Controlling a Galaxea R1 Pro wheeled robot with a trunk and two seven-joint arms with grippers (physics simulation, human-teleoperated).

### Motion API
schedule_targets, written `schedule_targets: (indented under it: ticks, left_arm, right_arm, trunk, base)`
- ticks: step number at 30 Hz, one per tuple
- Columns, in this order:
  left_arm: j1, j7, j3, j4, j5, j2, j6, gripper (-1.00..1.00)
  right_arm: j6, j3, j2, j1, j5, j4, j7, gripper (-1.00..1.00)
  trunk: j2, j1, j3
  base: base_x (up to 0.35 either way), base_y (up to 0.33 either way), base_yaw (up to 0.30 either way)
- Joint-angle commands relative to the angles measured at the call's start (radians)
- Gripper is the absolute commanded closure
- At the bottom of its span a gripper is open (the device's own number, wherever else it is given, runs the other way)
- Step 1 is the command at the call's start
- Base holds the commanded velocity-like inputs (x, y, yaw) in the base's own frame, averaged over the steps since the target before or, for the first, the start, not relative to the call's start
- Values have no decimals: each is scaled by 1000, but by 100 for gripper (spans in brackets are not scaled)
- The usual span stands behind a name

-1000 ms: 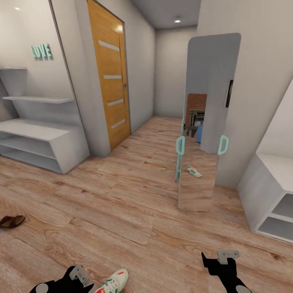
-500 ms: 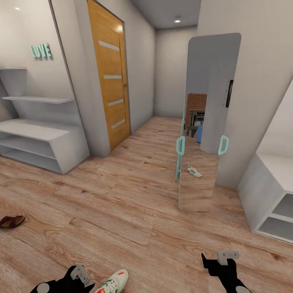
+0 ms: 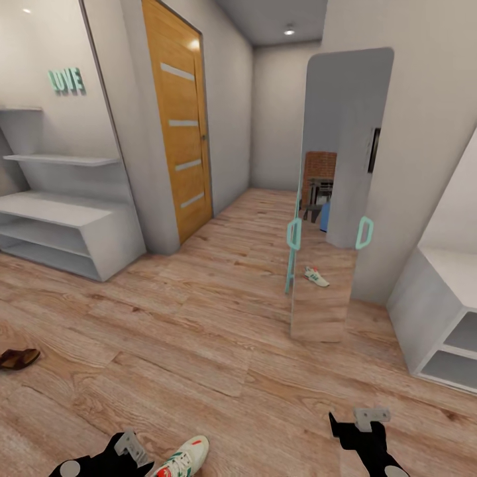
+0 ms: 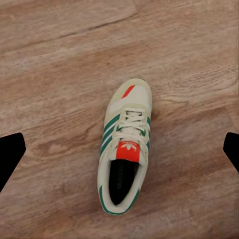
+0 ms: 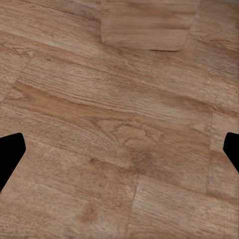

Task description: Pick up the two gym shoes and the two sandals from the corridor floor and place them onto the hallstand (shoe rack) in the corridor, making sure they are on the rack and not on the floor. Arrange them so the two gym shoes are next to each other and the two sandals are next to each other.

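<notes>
I see light brown wood-plank floor (image 3: pixel 199 331) carrying a white lace-up sneaker with green stripes (image 4: pixel 124 147) near my base, and a dark brown leather sandal (image 3: pixel 18 358) lying well apart at far left.

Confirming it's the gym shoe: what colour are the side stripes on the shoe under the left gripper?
Green, on the white gym shoe; clearest in the left wrist view.

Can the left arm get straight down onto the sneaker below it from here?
Probably yes. The left pincer is open, and the sneaker lies centred between its fingers on the wood floor, with nothing over or beside it.
</notes>
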State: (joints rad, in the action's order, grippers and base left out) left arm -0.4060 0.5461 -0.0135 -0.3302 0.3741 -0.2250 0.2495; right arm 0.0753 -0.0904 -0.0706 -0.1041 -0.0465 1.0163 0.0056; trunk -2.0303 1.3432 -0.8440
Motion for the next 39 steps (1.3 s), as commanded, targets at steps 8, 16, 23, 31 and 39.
schedule_targets:
  ticks: [8,16,23,31,39]
  left_arm:
    - [-4,0,0,-1,6,0,4,-100]
    - [-10,1,1,-1,6,-5,3,-100]
    - [-13,1,1,-1,6,-9,2,-100]
    - [-12,1,0,0,7,-8,3,-100]
    - [-10,1,-2,0,8,-7,3,-100]
  right_arm:
    - [6,0,0,0,-5,2,1,-100]
    - [6,0,0,0,-5,2,1,-100]
    - [6,0,0,0,-6,1,1,-100]
    - [6,0,0,0,-6,2,1,-100]
    - [6,0,0,0,-6,2,1,-100]
  trunk:
    - [-57,31,-34]
    - [-113,61,-71]
    - [-162,88,-104]
    - [-218,119,-141]
    - [-274,149,-179]
  base:
    - [0,0,0]
    - [0,0,0]
    - [0,0,0]
    - [0,0,0]
    - [0,0,0]
